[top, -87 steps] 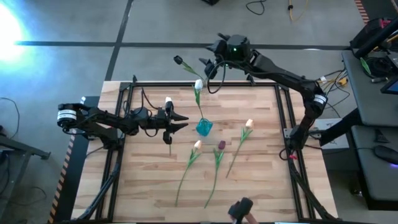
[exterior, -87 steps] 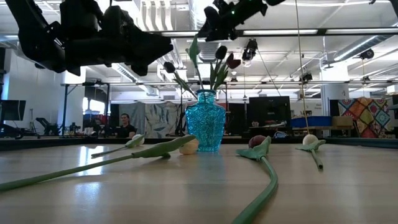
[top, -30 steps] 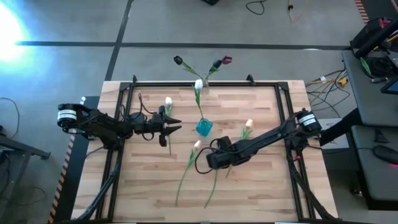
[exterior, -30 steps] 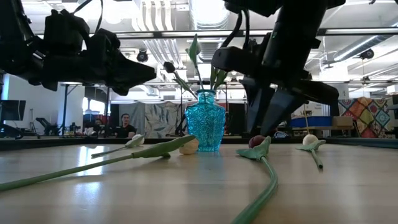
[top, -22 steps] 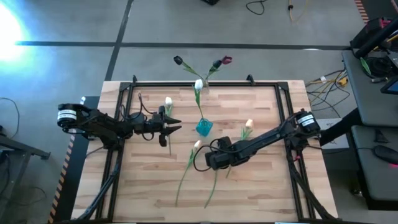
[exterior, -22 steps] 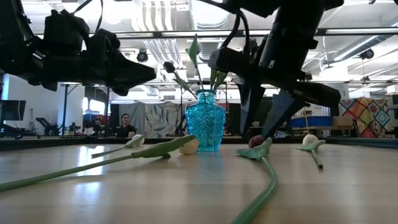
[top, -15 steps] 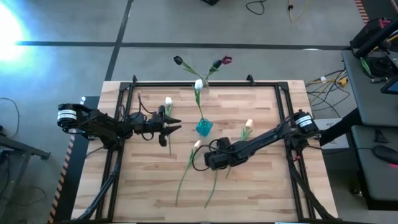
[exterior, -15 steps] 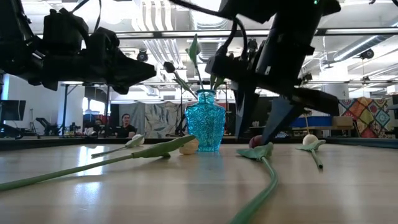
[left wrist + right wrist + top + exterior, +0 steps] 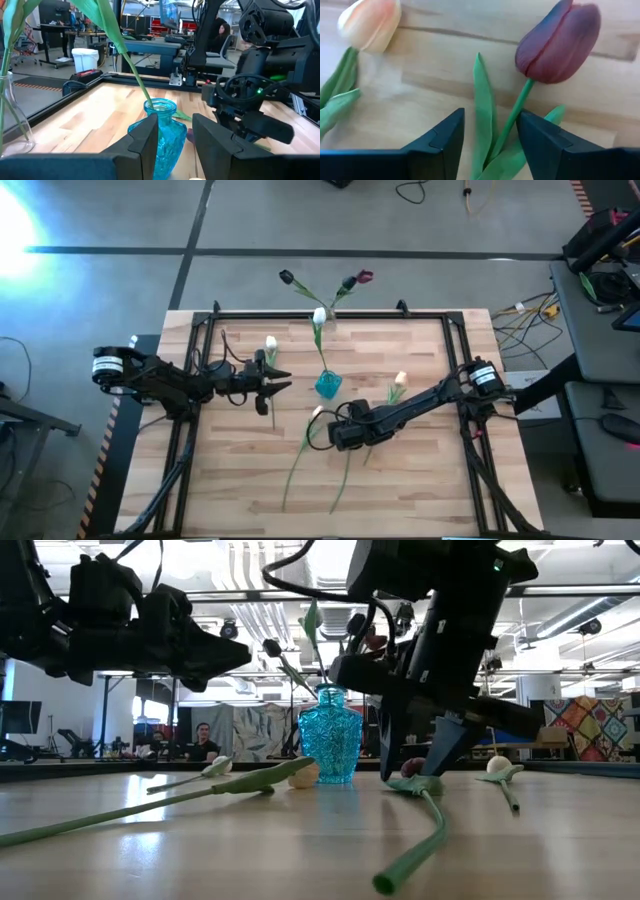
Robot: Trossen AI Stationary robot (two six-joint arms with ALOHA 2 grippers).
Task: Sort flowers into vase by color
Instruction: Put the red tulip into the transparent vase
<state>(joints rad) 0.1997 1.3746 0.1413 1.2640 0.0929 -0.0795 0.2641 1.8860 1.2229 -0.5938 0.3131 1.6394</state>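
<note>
A dark maroon tulip lies on the table; its head (image 9: 557, 40) and stem (image 9: 517, 112) show in the right wrist view. My right gripper (image 9: 345, 430) is open and low over it, one finger on each side of the stem just below the head. A peach tulip (image 9: 316, 413) lies to its left, another (image 9: 400, 380) to its right. The blue glass vase (image 9: 328, 386) holds a white tulip (image 9: 319, 316). My left gripper (image 9: 283, 380) hangs open and empty to the left of the vase. My right gripper comes from above, pointing down, its fingers (image 9: 440, 145) across the maroon tulip's stem and a leaf (image 9: 482, 115), close under the head. I cannot tell whether the fingers touch them. The tulip lies on the table.
Dark tulips stand in a clear vase (image 9: 10, 115) behind the blue one. Long green stems (image 9: 340, 480) run toward the table's near edge. A black frame (image 9: 300, 315) borders the table. A person sits in the room behind (image 9: 203, 743).
My right gripper has gone down until its fingertips reach the table on either side of the maroon tulip. The near end of the tulip's stem has shifted a little in the low view.
</note>
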